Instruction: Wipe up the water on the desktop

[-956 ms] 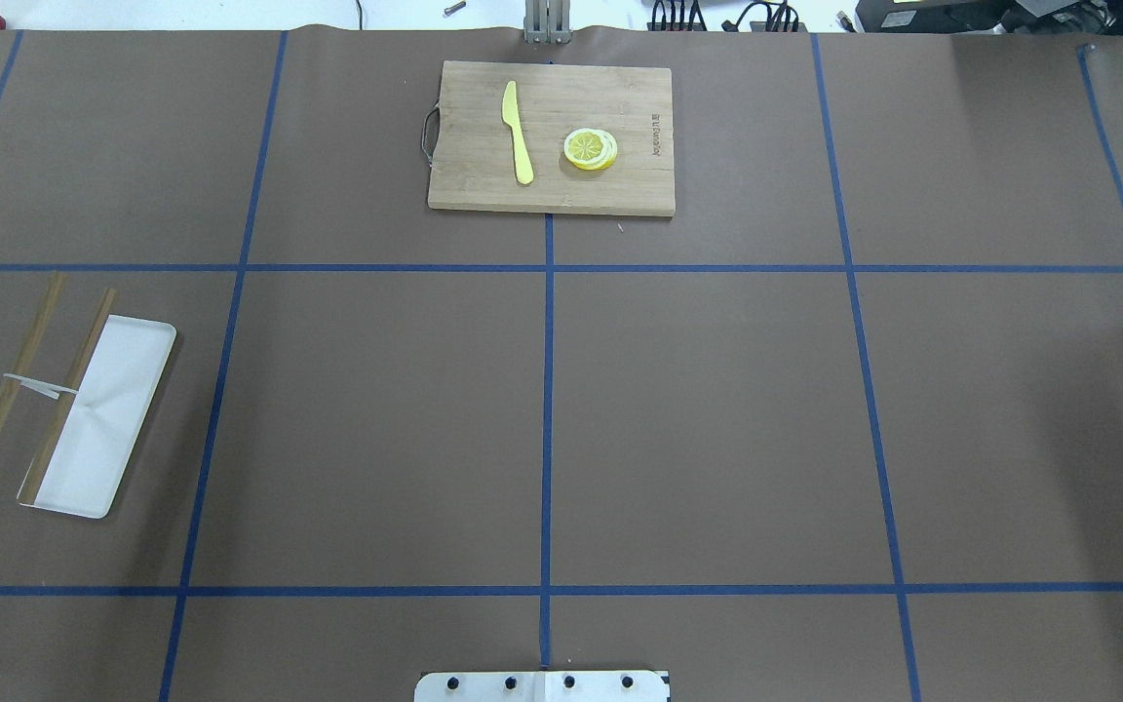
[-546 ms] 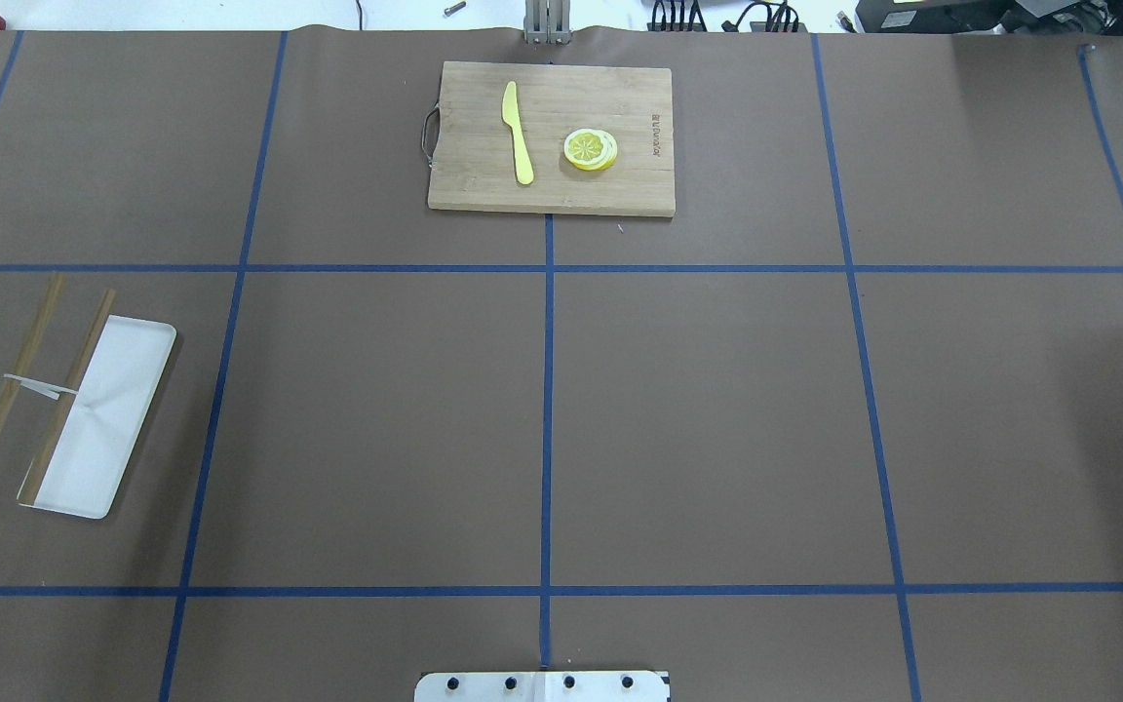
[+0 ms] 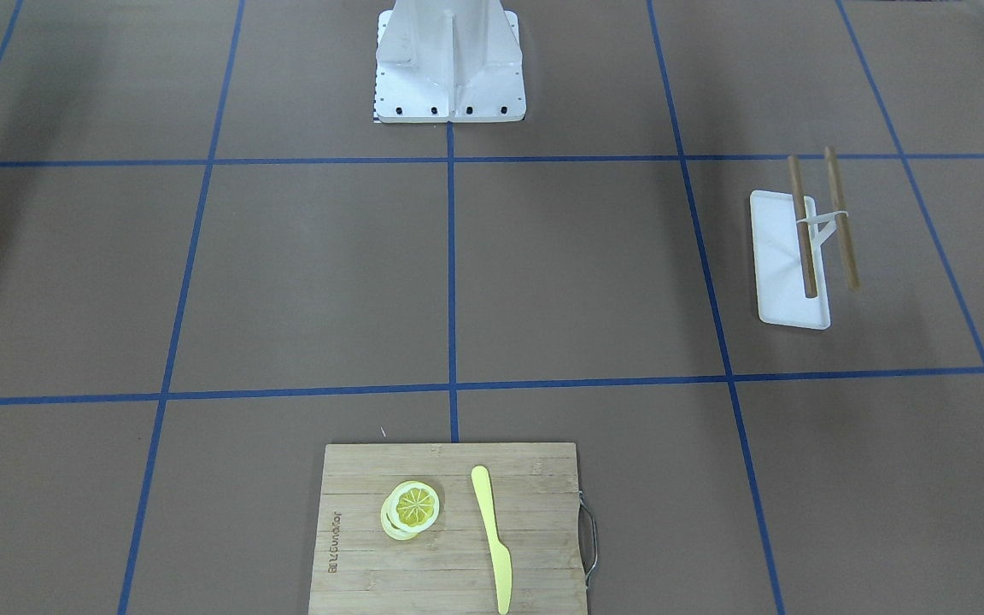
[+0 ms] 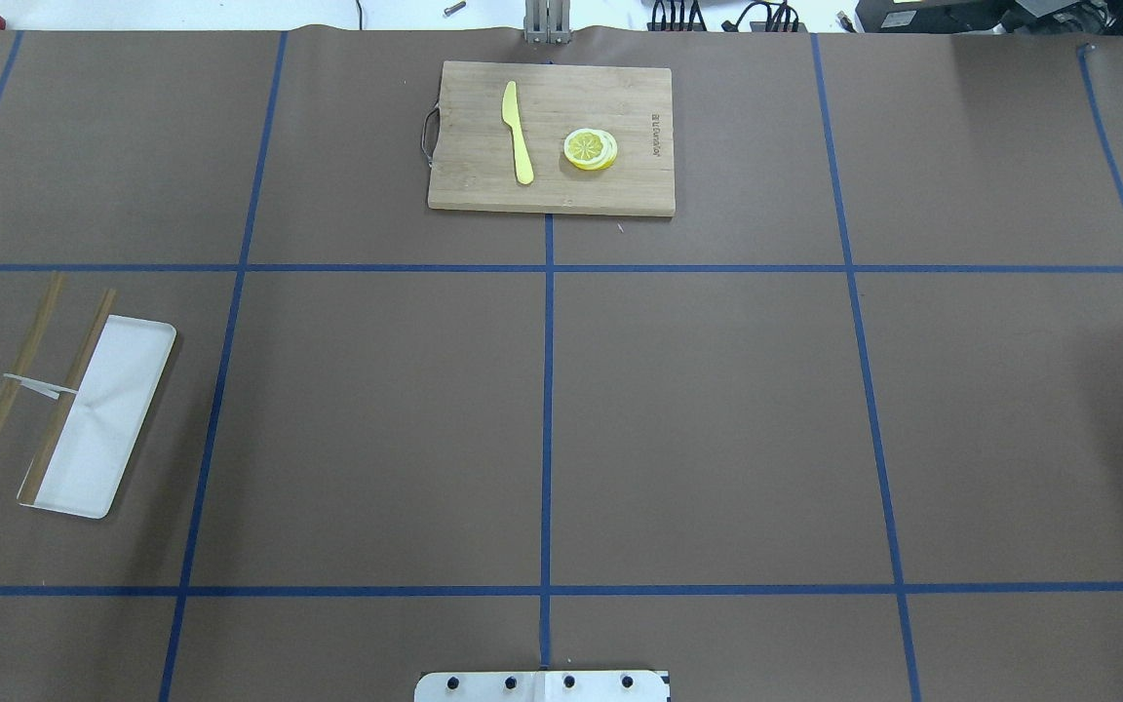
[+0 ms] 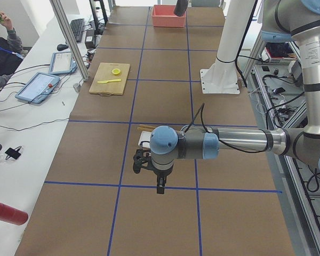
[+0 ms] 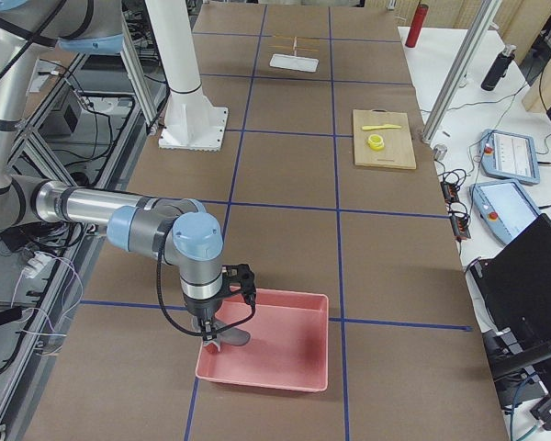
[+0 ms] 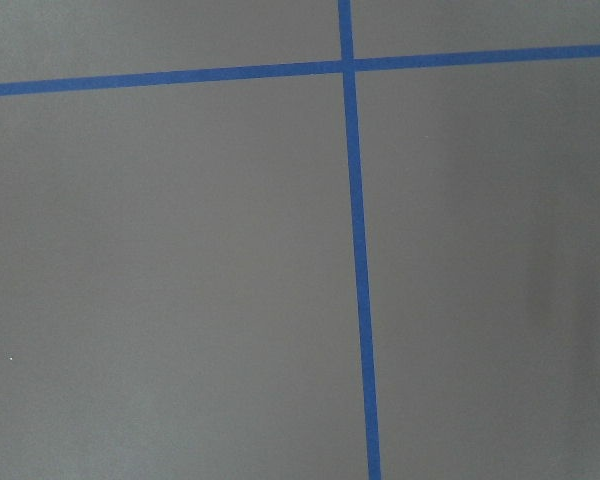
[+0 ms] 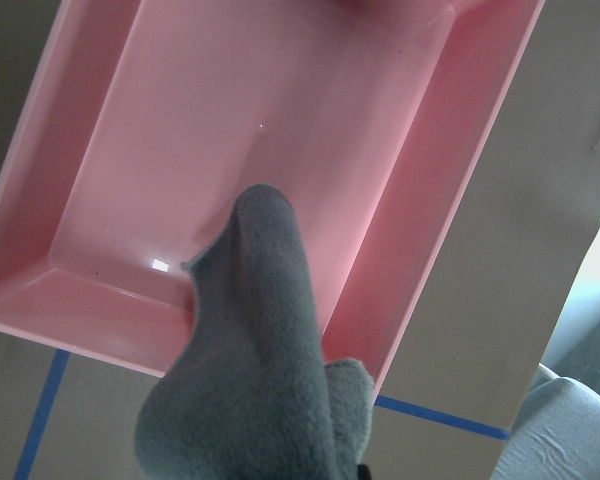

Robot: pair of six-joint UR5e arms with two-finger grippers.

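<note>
The desktop (image 4: 717,419) is a brown sheet with a grid of blue tape lines; I see no water on it. My right gripper (image 6: 208,338) hangs over the near corner of a pink tray (image 6: 285,340). In the right wrist view a grey cloth (image 8: 260,370) rises from the gripper and hides the fingers, above the tray's floor (image 8: 280,130). My left gripper (image 5: 159,188) hangs above the desktop near a tape crossing. It shows only in the exterior left view, so I cannot tell if it is open or shut. The left wrist view shows bare desktop (image 7: 160,280).
A bamboo cutting board (image 4: 552,136) with a yellow knife (image 4: 518,132) and lemon slices (image 4: 590,148) lies at the far middle. A white tray (image 4: 103,419) with two wooden sticks (image 4: 11,385) lies on the left. The robot base (image 4: 542,685) is at the near edge.
</note>
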